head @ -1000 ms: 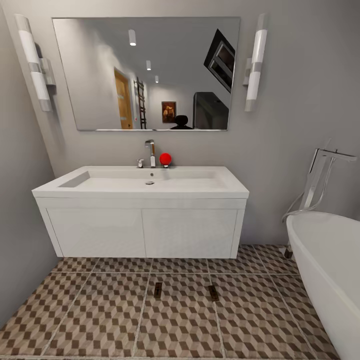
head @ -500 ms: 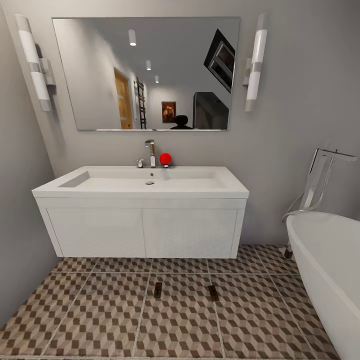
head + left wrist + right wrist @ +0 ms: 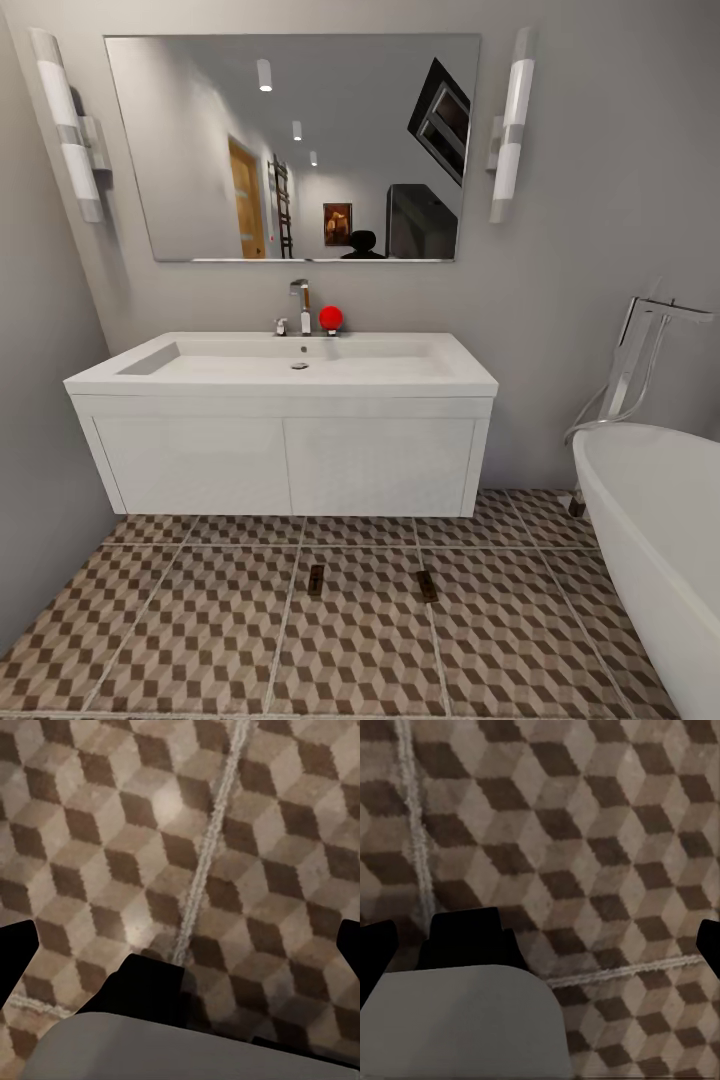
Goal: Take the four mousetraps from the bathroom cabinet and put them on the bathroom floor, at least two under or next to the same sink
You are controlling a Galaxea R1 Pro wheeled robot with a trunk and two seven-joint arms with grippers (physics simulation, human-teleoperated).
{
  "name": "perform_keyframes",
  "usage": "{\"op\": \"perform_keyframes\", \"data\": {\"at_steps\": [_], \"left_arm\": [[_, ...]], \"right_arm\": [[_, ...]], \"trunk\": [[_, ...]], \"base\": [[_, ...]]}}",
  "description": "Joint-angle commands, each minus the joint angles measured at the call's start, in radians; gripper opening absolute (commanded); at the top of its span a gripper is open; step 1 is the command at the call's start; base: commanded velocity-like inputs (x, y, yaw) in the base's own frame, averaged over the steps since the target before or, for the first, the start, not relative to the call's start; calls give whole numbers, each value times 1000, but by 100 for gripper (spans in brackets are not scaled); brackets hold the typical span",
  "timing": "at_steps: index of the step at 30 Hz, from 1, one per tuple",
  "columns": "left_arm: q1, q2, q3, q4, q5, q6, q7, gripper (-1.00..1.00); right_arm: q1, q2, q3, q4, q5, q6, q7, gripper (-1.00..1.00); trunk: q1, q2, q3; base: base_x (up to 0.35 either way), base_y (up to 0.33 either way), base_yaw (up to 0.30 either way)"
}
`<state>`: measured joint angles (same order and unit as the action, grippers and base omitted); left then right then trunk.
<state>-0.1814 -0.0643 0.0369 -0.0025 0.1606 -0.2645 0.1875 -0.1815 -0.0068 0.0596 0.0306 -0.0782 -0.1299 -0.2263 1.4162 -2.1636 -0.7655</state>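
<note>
Two small brown wooden mousetraps (image 3: 316, 580) (image 3: 427, 585) lay on the cube-patterned tiled floor (image 3: 200, 640) just before the white basin sink (image 3: 290, 370), long axes toward it. Left end effector (image 3: 180, 945) and right end effector (image 3: 540, 945) both spread, empty, over bare tile; nearer arm unclear.

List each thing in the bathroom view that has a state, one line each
Left mousetrap: flat on the bathroom floor, in front of the sink.
Right mousetrap: flat on the same floor.
Vanity doors: shut.
Tap: no water running.
Left gripper: open, empty.
Right gripper: open, empty.
</note>
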Motion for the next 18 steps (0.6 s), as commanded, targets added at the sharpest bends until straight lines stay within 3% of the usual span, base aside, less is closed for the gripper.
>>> {"op": "perform_keyframes", "data": {"at_steps": [1,18], "left_arm": [[0,0,3,1,4,-4,0,100],[0,0,3,-1,5,-6,1,100]], "right_arm": [[1,0,6,3,-8,-8,-1,100],[10,-1,8,3,-5,-8,31,100]], "trunk": [[0,0,-1],[0,0,-1]], "base": [[0,0,0],[0,0,5]]}}
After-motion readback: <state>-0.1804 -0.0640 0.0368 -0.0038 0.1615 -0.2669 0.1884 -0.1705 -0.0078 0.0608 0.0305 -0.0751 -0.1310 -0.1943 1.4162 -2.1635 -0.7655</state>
